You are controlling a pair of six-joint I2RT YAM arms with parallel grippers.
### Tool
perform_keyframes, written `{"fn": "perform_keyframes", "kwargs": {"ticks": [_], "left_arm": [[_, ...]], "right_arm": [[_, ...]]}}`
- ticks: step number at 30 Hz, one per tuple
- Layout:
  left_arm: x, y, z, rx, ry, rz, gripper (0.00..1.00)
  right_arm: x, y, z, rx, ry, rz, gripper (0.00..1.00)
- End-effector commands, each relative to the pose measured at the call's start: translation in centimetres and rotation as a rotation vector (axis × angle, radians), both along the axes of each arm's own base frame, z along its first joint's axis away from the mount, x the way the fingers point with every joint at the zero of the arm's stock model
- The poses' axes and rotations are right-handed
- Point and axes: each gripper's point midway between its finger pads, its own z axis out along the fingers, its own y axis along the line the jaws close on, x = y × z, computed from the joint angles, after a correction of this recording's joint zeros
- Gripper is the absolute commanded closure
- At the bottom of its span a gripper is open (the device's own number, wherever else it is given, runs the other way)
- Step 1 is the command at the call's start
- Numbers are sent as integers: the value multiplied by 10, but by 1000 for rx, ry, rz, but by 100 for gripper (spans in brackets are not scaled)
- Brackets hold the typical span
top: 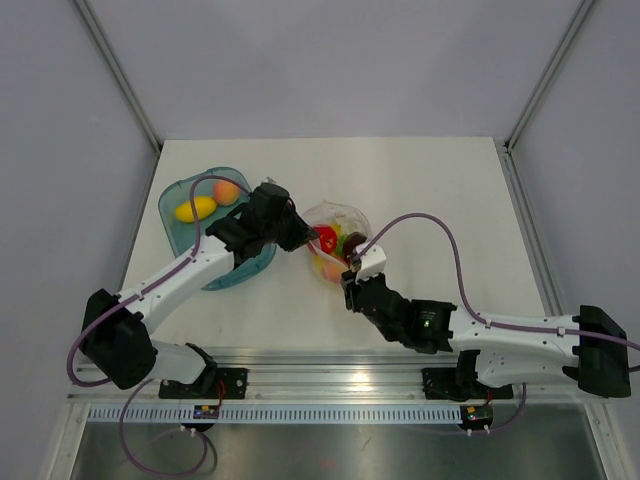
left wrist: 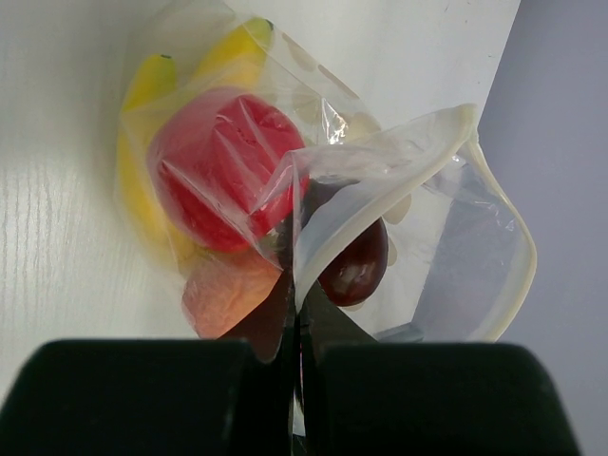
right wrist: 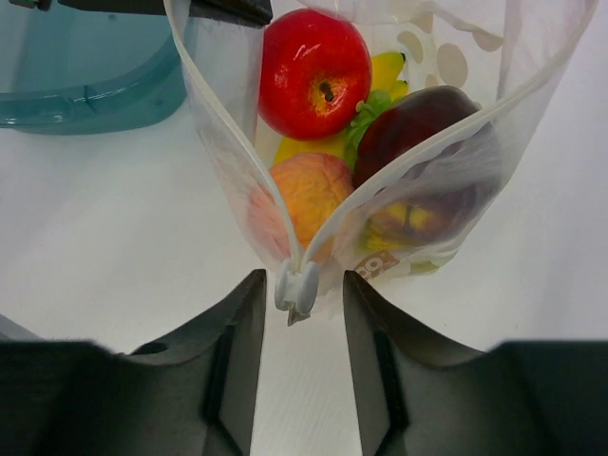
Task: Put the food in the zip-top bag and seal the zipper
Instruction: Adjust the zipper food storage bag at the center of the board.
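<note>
Zipper slider (right wrist: 296, 290): sits between your right claw's (right wrist: 302, 281) open fingers, ungripped; left claw (left wrist: 294, 334) pinches the bag (left wrist: 385, 157) at the opposite end.

Left gripper (top: 307, 237): you see it reached forward, clamped on the zip-top bag (left wrist: 475, 237) rim.
Right gripper (right wrist: 297, 285): you see its fingers parted.

**White counter carries a tray and a bag**

The white counter (top: 430, 180) bears two things. A teal see-through tray (top: 172, 228) lies toward its left side. Just right of the tray, near the middle, a clear crinkly bag (top: 352, 214) rests on the surface.
</note>
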Motion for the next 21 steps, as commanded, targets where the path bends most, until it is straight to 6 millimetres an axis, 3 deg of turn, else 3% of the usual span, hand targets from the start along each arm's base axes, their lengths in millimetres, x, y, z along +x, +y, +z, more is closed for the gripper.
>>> {"fn": "perform_keyframes", "kwargs": {"ticks": [1,3,4,9,13,14,16,18,21], "left_arm": [[14,-9,27,-49,-75,18,100],[14,-9,26,-51,-74,18,100],[14,-9,27,-53,-76,18,100],[4,-12,26,-64,-68,-25,100],[-1,-14,33,-61,-95,-77,56],[-4,-12,33,-46,-96,-89,34],[-4,-2,36,3,-129,-98,24],[0,8,55,40,-248,-137,25],[-2,4,91,103,-485,-318,29]], "right_arm": [[12,1,23,99,-58,-108,62],[18,-4,28,119,-83,-154,76],[19,-8,28,123,-91,-172,90],[23,-15,39,153,-134,-211,100],[19,-11,47,169,-144,-147,100],[17,-9,48,163,-147,-118,100],[17,-17,55,182,-154,-105,100],[13,-20,56,163,-151,-57,100],[7,-33,58,142,-149,16,100]]}}
